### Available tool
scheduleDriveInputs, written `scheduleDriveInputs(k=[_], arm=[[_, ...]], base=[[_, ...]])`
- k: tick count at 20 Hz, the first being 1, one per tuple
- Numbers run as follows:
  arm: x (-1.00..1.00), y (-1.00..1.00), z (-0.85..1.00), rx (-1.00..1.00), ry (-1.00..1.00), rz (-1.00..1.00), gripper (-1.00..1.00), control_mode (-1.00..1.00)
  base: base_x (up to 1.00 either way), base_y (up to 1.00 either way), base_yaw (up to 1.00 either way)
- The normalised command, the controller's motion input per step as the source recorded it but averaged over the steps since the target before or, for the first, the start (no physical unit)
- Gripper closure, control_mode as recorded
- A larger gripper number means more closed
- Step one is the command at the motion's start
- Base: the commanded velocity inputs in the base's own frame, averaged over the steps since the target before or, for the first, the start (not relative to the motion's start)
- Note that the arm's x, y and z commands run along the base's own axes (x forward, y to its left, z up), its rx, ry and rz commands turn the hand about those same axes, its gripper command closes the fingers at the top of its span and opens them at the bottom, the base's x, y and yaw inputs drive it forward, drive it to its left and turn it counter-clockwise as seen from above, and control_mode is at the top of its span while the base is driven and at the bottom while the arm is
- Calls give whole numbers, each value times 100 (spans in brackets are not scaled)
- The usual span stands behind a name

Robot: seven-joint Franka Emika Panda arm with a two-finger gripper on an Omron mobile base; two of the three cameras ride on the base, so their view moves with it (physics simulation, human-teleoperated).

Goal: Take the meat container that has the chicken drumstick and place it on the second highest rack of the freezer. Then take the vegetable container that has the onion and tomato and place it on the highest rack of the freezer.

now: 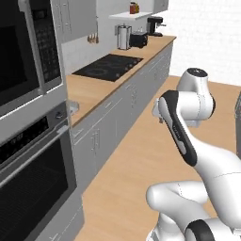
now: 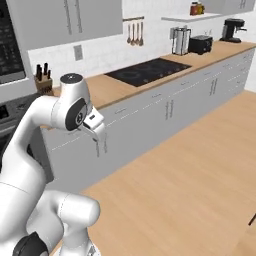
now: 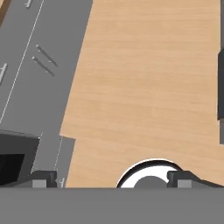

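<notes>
Hand view looks down at the pale wooden floor [image 3: 144, 87] beside the flat grey cupboard doors [image 3: 39, 65]. The two-finger gripper [image 3: 113, 179] has its small dark fingertips [image 3: 43, 178] far apart, and nothing is between them. It holds nothing.

In the left base view the white arm is folded up over the floor, near the long light-brown wooden worktop [image 1: 94, 89]. A flat black cooktop [image 1: 109, 66] sits in the middle of that worktop. A black toaster [image 1: 139, 39] and a black coffee machine [image 1: 155, 26] stand at its far end. The black-glass wall oven [image 1: 28, 174] is close by on the left. That is not the freezer.

A dark grey shape [image 1: 238, 122] pokes in at the right edge of the left base view. It may be the freezer, but I cannot tell. I also cannot tell where the meat container with the chicken drumstick is, or the vegetable container.

I think the meat container will be light and stiff, with smooth sides that can slip. The best place to take hold is probably one side wall or the rim, with one finger inside and one outside. It should stay flat, or the drumstick may slide. The onion and tomato are round, so I think they will roll if their container tips.
</notes>
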Motion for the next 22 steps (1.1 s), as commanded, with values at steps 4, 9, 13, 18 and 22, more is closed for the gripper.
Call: scheduleDriveInputs(k=[4,9,13,18,22], arm=[[0,0,0,0,0,0,-100,100],[0,0,0,0,0,0,-100,100],[0,0,0,0,0,0,-100,100],[0,0,0,0,0,0,-100,100],[0,0,0,0,0,0,-100,100]], base=[[100,-14,-14],[100,-29,-10],[100,-42,-3],[100,-36,0],[94,-5,20]])
